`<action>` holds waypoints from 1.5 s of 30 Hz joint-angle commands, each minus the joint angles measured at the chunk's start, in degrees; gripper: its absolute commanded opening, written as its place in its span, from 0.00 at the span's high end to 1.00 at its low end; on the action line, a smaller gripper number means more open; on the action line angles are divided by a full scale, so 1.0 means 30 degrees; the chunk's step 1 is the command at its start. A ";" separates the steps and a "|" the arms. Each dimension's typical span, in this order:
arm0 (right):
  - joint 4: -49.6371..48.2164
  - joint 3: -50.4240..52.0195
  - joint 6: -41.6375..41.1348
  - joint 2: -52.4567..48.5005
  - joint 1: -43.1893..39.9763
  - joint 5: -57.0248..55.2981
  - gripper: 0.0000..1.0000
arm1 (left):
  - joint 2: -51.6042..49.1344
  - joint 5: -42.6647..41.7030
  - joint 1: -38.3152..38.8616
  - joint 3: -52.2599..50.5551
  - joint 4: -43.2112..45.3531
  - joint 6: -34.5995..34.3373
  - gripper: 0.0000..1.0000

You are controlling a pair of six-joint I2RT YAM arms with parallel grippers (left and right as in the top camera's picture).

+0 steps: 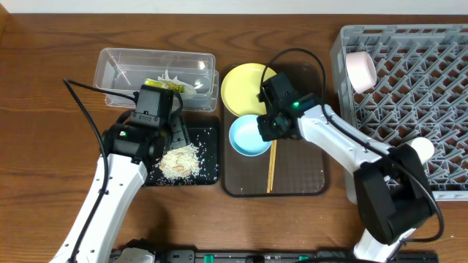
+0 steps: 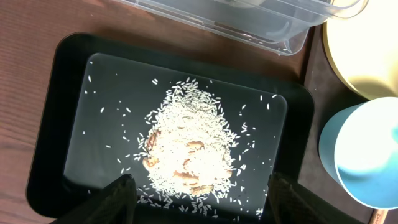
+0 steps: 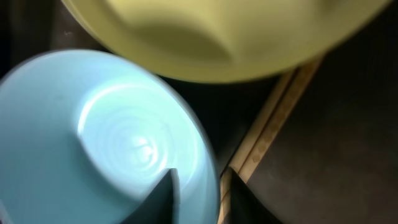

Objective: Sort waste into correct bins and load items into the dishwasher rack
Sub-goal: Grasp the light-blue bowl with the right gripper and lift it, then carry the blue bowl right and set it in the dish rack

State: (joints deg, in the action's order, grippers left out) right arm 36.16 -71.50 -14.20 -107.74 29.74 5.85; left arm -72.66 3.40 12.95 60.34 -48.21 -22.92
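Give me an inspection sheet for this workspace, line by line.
Surface: wooden table, brown tray at centre.
Job's things: snack wrapper in clear tub; rice crumbs piled in black tray; yellow plate, light-blue bowl and chopsticks on the brown tray; pink-white bowl in grey rack; white cup at the rack's near part, beside the right arm.
Clutter: nothing seen.
Tools: left tool open, empty, over the black tray; right tool nearly closed, closing on the light-blue bowl's rim.
Cables: black cable along the left arm; second cable loops above the right arm.
Surroundings: nothing seen.
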 commanded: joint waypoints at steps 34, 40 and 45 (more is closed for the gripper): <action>-1.5912 -0.1486 2.1311 0.2572 -1.1832 -1.7413 0.99 | -0.0109 0.0233 -0.0058 -0.0036 -0.0058 -0.0474 0.29; -1.7813 -0.1486 2.1893 0.0189 -1.2670 -1.8017 0.99 | -0.0109 0.0233 -0.0058 -0.0036 -0.0058 -0.0474 0.30; -1.7777 -0.1486 2.1806 -0.1246 -1.2670 -1.8017 0.99 | -0.0109 0.0240 -0.0058 -0.0036 -0.0051 -0.0474 0.30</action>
State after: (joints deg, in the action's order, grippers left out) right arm -16.84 -75.79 50.22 -110.08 -8.08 -46.92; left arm -72.66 3.40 12.95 60.34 -48.18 -24.01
